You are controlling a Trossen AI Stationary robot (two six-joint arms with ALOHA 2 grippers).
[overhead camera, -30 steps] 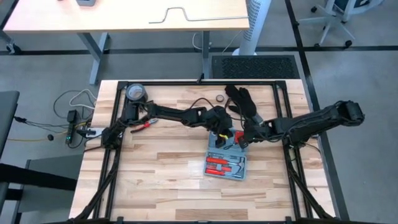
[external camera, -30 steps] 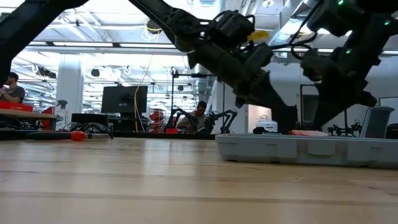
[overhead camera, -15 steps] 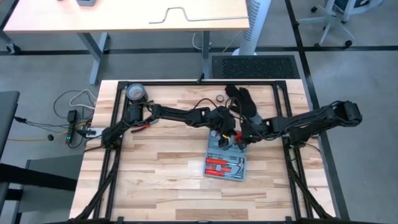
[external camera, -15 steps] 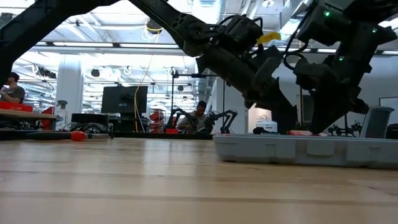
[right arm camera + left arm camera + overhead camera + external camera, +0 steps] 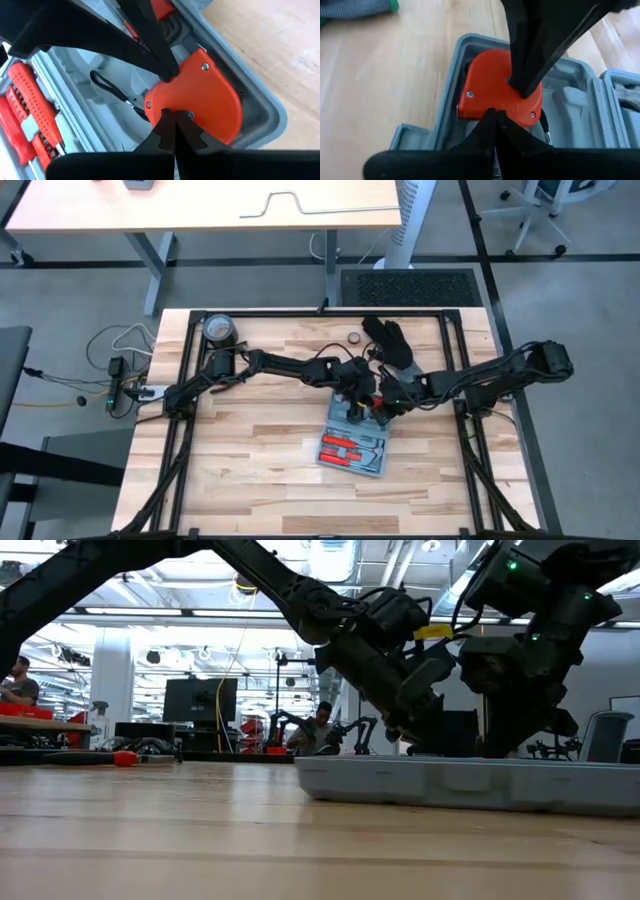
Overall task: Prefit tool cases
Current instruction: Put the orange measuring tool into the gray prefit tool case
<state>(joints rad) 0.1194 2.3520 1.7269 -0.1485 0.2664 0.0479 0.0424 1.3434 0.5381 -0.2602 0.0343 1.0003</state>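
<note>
High view, case: the open blue-grey plastic tool case [image 5: 353, 440] lies on the light wooden table [image 5: 260, 470], right of centre, turned a little askew, red-handled tools [image 5: 340, 447] in its near half.
High view, left arm: it reaches from the left edge across to the case, the left gripper [image 5: 355, 404] over the far half.
High view, right arm: it comes in from the right edge, the right gripper [image 5: 385, 402] just beside the left one, over the same half.
High view, around: a black glove [image 5: 391, 340] near the far edge, a grey tape roll [image 5: 219, 330] at the far left corner.
Low view: the grey case wall [image 5: 460, 787] sits flat on the table, both dark arms meeting right above it; people sit at desks in the room behind.
Left wrist view: the left fingers [image 5: 492, 132] are pinched together, tips pressed on the edge of an orange rounded tape measure [image 5: 492, 92] lying in its grey recess; the other arm's finger [image 5: 540, 45] touches its top face.
Right wrist view: right fingers [image 5: 175, 132] also closed to a point, touching the orange tape measure [image 5: 200, 102]; red screwdrivers [image 5: 22, 107] sit in the other half.
</note>
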